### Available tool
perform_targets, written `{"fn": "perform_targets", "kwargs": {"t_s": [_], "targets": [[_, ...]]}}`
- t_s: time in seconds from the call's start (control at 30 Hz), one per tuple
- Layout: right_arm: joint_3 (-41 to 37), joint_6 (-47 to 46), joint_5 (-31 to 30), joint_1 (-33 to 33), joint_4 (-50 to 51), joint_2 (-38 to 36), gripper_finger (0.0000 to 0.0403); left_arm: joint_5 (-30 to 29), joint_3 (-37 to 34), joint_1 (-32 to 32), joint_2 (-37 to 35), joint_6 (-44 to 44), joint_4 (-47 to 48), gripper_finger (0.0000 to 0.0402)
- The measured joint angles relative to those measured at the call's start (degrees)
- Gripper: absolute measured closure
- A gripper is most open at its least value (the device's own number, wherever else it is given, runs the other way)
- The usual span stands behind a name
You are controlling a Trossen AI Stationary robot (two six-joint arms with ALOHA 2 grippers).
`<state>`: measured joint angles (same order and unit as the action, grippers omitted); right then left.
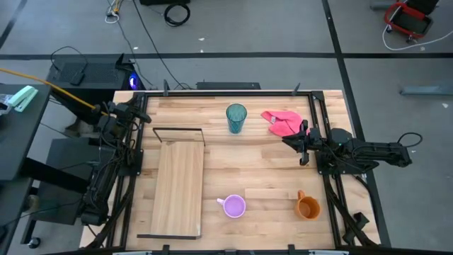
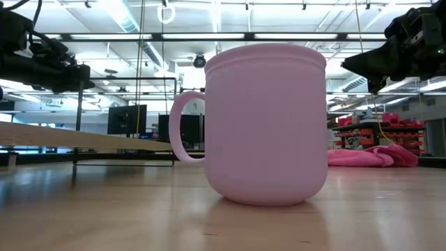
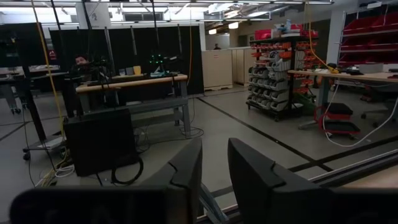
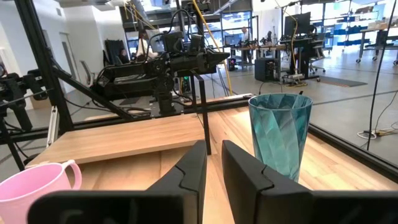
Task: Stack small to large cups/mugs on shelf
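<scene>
Your left gripper (image 1: 147, 117) sits at the table's (image 1: 262, 166) far left corner, above the shelf's (image 1: 177, 188) far end. Its fingers (image 3: 186, 174) stand slightly apart with nothing between them.

Your right gripper (image 1: 301, 145) hangs at the right side of the table, just beside the pink cloth (image 1: 282, 122). Its fingers (image 4: 189, 171) also stand slightly apart, empty.

The shelf lies on the left half of the table, bare. The tumbler (image 1: 236, 117) stands upright at the far centre, left of the cloth. The lilac mug (image 1: 233, 206) stands near the front centre. The orange mug (image 1: 307, 207) stands to its right, well apart from it.
</scene>
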<state>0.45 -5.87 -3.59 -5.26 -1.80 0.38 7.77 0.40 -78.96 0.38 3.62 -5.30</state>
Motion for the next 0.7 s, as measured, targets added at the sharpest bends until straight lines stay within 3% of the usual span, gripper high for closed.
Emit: {"fn": "perform_targets", "kwargs": {"t_s": [0.6,0.7], "targets": [[0.0,0.0,0.0,0.02,0.0,0.02,0.0343,0.0,0.0,0.0,-0.02,-0.01,-0.63,0.0313],[0.0,-0.01,0.0,0.02,0.0,0.0,0.0343,0.05,-0.02,0.11,-0.02,-4.66,-0.68,0.0311]]}}
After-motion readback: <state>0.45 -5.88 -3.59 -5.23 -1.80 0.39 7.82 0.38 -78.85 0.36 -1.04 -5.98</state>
